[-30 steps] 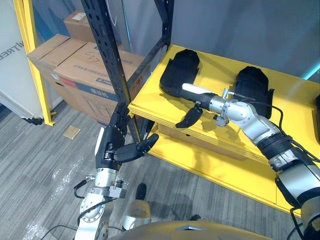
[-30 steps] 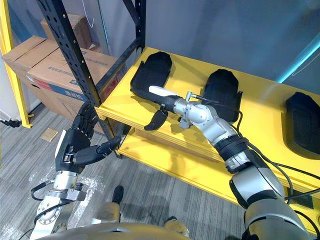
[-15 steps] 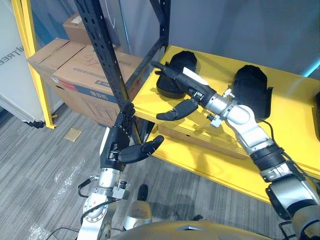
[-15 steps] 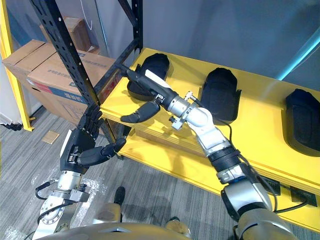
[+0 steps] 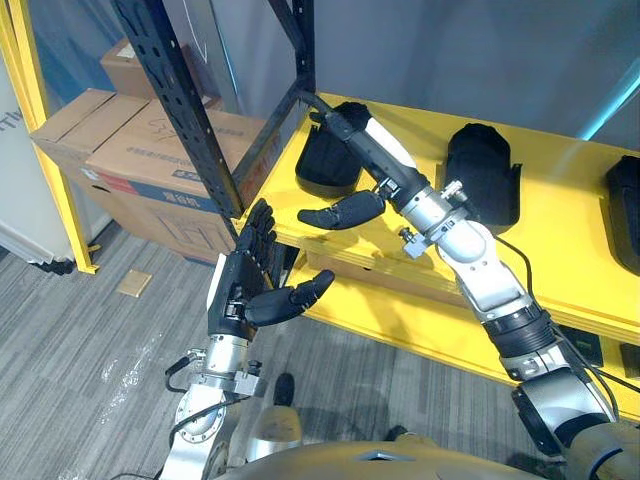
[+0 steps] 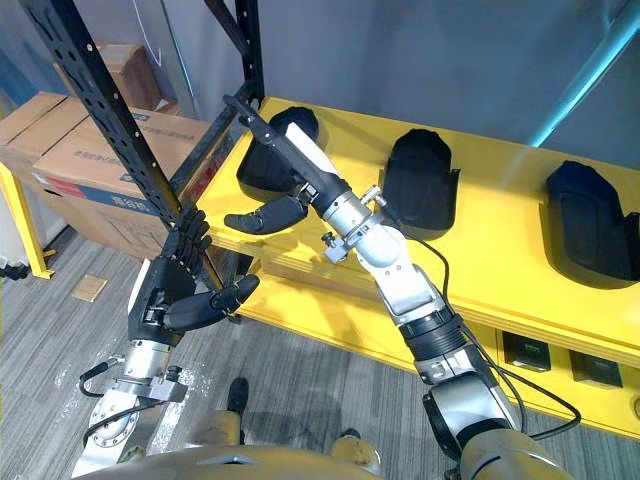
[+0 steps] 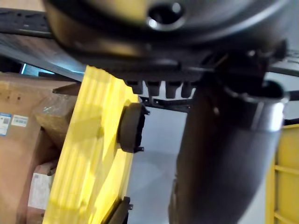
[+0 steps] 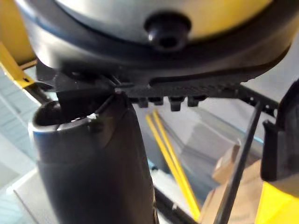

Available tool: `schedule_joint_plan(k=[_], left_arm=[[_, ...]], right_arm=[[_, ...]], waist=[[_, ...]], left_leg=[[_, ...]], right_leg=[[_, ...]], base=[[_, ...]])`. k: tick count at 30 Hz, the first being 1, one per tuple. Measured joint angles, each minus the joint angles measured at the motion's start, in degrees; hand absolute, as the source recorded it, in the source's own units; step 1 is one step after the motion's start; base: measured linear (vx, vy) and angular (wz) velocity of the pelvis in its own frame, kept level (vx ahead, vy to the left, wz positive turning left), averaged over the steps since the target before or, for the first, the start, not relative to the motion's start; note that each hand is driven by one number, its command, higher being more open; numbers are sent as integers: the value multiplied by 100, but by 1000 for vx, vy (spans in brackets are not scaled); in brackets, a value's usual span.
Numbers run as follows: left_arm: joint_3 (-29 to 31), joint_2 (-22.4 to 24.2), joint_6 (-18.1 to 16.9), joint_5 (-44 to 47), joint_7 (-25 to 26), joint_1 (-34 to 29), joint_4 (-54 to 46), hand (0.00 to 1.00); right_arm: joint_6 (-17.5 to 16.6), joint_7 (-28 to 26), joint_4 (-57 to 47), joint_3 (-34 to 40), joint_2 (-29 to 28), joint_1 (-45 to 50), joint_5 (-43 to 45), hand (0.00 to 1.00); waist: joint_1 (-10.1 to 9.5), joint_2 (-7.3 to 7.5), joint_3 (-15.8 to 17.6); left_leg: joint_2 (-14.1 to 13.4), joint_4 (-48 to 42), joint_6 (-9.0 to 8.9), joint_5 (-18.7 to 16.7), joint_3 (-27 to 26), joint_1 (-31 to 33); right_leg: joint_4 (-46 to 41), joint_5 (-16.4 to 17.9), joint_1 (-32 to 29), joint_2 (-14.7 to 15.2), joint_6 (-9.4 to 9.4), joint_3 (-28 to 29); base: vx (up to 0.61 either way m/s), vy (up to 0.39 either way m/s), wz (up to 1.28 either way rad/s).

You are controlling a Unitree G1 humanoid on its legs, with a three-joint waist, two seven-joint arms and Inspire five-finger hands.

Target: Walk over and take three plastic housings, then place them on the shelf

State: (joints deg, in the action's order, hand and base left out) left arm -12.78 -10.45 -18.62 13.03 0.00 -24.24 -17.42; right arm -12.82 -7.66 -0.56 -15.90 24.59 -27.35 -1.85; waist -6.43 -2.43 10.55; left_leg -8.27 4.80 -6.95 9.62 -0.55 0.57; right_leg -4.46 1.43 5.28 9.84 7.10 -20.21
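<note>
Three black plastic housings lie on the yellow shelf (image 5: 420, 235): one at the left (image 5: 322, 170), one in the middle (image 5: 482, 178) and one at the right edge (image 5: 626, 200). My right hand (image 5: 374, 152) is raised over the left housing, open, with straight fingers pointing up towards the rack and the thumb (image 5: 340, 212) sticking out over the shelf; it holds nothing. My left hand (image 5: 250, 292) hangs open and empty in front of the shelf's left corner, about level with its edge. The left wrist view has the shelf's edge and a housing (image 7: 131, 127) past the thumb.
A black perforated rack upright (image 5: 172, 100) stands at the shelf's left corner, close to my left hand. Cardboard boxes (image 5: 150, 155) and a yellow post (image 5: 45, 130) are further left. A lower yellow shelf (image 5: 400, 320) runs beneath, above grey floor.
My right hand has lifted off the shelf by the left housing and swung up and left, its fingers now pointing upward. The left hand has moved a little at the same height. The camera shifted too.
</note>
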Motion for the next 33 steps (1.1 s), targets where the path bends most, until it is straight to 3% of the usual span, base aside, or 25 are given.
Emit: schedule_joint_plan(k=[4, 9, 14, 19, 25, 30, 31, 33], left_arm=[[23, -35, -20, -24, 106, -25, 0, 100], [475, 161, -24, -511, 599, -134, 172, 100], [731, 335, -51, -755, 805, -473, 207, 100], [659, 376, -239, -1125, 1107, -505, 207, 100], [604, 378, -250, -1578, 1647, -549, 208, 100], [515, 476, -304, -1757, 2392, -564, 364, 100], [532, 609, -342, -1997, 2941, -560, 590, 100], [599, 795, -402, -2279, 3534, -561, 903, 100]], right_arm=[[-18, 794, -1220, 1171, -164, 1625, 7, 100], [-52, 2108, -1681, 3184, -1189, 3564, 97, 100], [-51, 2644, -1958, 4135, -1624, 4958, 36, 100], [-89, 2964, -1715, 4200, -2124, 5529, 67, 100], [-45, 3244, 118, 3609, -2509, 5573, 103, 100], [473, 3463, 2242, 3500, -2724, 5330, 318, 100], [677, 3482, 2844, 3496, -2743, 5213, 607, 100], [935, 3481, 3417, 3504, -2811, 5130, 974, 100]], waist=[[53, 42, -60], [575, 57, -317], [942, -11, -467], [1014, 4, -642], [927, 100, -755], [741, 114, -751], [716, 111, -751], [653, 121, -750]], left_leg=[[-2, 0, 4, -44, -145, -14], [-49, 3, -9, -199, -656, -184], [-114, 4, -48, -373, -1101, -398], [-244, 4, -120, -451, -1387, -525], [-279, 20, -144, -536, -1461, -581], [-304, 24, -143, -540, -1411, -566], [-306, 24, -144, -539, -1334, -556], [-312, 24, -145, -532, -1229, -519]], right_leg=[[12, -27, -77, 6, 42, 138], [-20, -40, -240, -3, 57, 644], [48, -29, -279, -68, 46, 1061], [3, -32, -336, -188, 55, 1288], [-33, 0, -300, -200, 50, 1274], [60, 7, -164, -190, 66, 1072], [78, 7, -111, -186, 66, 975], [80, 25, -60, -187, 57, 841]], base=[[31, -10, -20], [58, 1, -48], [28, -3, -48], [18, -22, -26], [0, 0, 0], [5, -6, 16], [24, -11, 25], [33, -21, 36]])
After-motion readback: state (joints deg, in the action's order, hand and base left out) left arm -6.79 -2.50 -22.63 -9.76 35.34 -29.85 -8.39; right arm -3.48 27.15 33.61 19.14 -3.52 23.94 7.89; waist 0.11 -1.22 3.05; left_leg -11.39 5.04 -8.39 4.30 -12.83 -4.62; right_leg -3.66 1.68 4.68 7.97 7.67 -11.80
